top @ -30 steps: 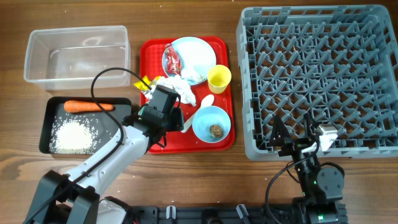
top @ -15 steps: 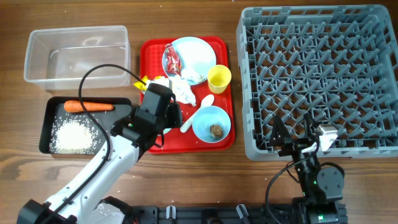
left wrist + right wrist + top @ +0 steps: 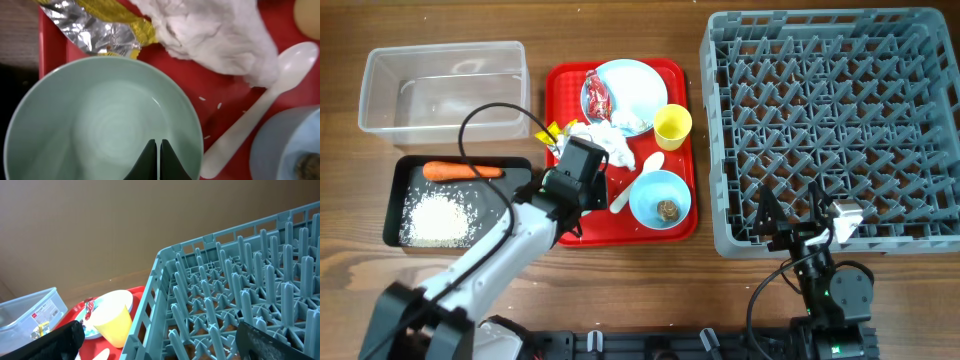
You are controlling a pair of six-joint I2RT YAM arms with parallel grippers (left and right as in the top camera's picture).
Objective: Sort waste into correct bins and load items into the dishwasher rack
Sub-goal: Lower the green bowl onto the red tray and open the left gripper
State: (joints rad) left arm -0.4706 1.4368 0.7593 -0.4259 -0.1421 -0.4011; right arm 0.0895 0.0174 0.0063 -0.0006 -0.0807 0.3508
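My left gripper (image 3: 160, 150) is shut with nothing between its tips, hanging low over the empty pale green bowl (image 3: 100, 120) on the red tray. From overhead the left gripper (image 3: 582, 175) hides that bowl. Beside it lie a crumpled tissue (image 3: 215, 35), a yellow foil wrapper (image 3: 105, 30) and the white spoon (image 3: 260, 105). The light-blue bowl (image 3: 660, 198) holds a brown lump (image 3: 667, 209). A carrot (image 3: 463, 171) and rice (image 3: 438, 218) lie in the black tray (image 3: 395, 200). My right gripper (image 3: 160, 345) stands open at the front edge of the rack (image 3: 830, 120).
The clear tub (image 3: 442, 86) stands at the back left. On the red tray (image 3: 560, 80) are the light-blue plate (image 3: 635, 85) with a red wrapper (image 3: 597, 95) and the yellow cup (image 3: 672, 126).
My left gripper swung slightly left and back over the green bowl, and its jaws closed fully. The right arm has not moved.
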